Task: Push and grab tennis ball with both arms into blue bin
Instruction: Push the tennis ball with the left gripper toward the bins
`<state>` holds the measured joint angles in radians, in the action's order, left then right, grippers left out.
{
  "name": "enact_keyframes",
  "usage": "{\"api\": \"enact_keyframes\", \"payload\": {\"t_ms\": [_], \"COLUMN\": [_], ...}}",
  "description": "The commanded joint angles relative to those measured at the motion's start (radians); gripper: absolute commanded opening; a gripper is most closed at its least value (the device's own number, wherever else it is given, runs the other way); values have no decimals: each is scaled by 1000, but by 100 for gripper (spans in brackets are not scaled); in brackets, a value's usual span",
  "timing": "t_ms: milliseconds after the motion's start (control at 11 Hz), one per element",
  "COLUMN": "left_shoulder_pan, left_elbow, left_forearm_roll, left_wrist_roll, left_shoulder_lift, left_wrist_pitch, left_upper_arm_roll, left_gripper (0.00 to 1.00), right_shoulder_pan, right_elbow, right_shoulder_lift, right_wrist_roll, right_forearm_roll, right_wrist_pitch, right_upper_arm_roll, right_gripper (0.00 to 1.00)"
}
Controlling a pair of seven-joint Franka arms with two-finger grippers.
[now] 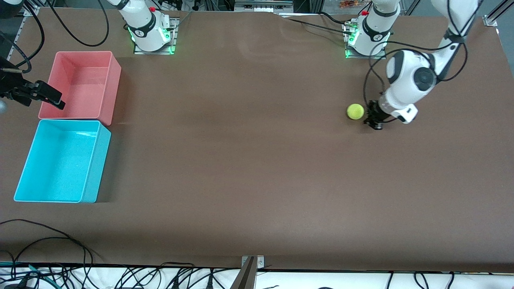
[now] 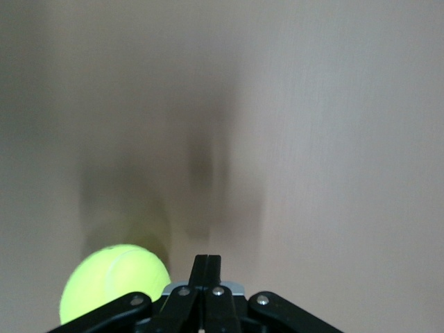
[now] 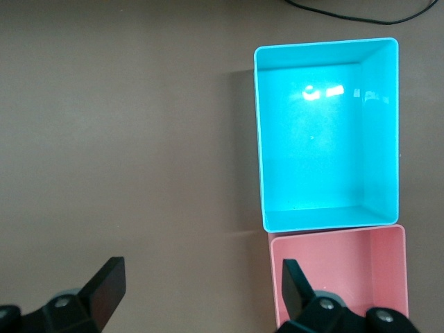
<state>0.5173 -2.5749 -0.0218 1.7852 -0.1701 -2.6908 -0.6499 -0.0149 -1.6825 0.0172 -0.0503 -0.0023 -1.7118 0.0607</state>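
The tennis ball (image 1: 355, 111) lies on the brown table near the left arm's end. My left gripper (image 1: 376, 123) is shut and empty, low at the table right beside the ball, on the side toward the left arm's end. In the left wrist view the ball (image 2: 111, 279) sits next to the closed fingertips of the left gripper (image 2: 207, 262). The blue bin (image 1: 96, 160) stands at the right arm's end, and it also shows in the right wrist view (image 3: 326, 220). My right gripper (image 1: 51, 97) is open and empty, up over the pink bin's outer edge; it shows in its own view (image 3: 201, 283).
A pink bin (image 1: 113, 86) stands touching the blue bin, farther from the front camera; it also shows in the right wrist view (image 3: 340, 239). A wide stretch of bare brown table (image 1: 233, 132) lies between the ball and the bins. Cables hang along the table's front edge.
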Motion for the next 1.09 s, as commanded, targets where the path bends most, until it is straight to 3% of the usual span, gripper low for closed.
{"api": "enact_keyframes", "payload": {"t_ms": [0, 455, 818, 1000], "left_shoulder_pan": [21, 78, 320, 468], "left_elbow": [68, 108, 228, 353], "left_forearm_roll": [-6, -4, -4, 17], "left_wrist_roll": [88, -33, -426, -708], "left_shoulder_lift": [35, 76, 132, 127], "left_wrist_pitch": [153, 279, 466, 575], "left_upper_arm_roll": [-77, -66, -66, -68], "left_gripper": [0, 0, 0, 0], "right_shoulder_pan": [6, 6, 0, -2], "right_elbow": [29, 29, 24, 23], "right_shoulder_lift": [-11, -11, -11, -11], "right_wrist_roll": [15, 15, 13, 12], "right_forearm_roll": [-5, -7, -7, -8], "right_wrist_pitch": [21, 21, 46, 69], "right_upper_arm_roll": [-2, -2, -5, -10], "right_gripper": [100, 100, 100, 100]}}
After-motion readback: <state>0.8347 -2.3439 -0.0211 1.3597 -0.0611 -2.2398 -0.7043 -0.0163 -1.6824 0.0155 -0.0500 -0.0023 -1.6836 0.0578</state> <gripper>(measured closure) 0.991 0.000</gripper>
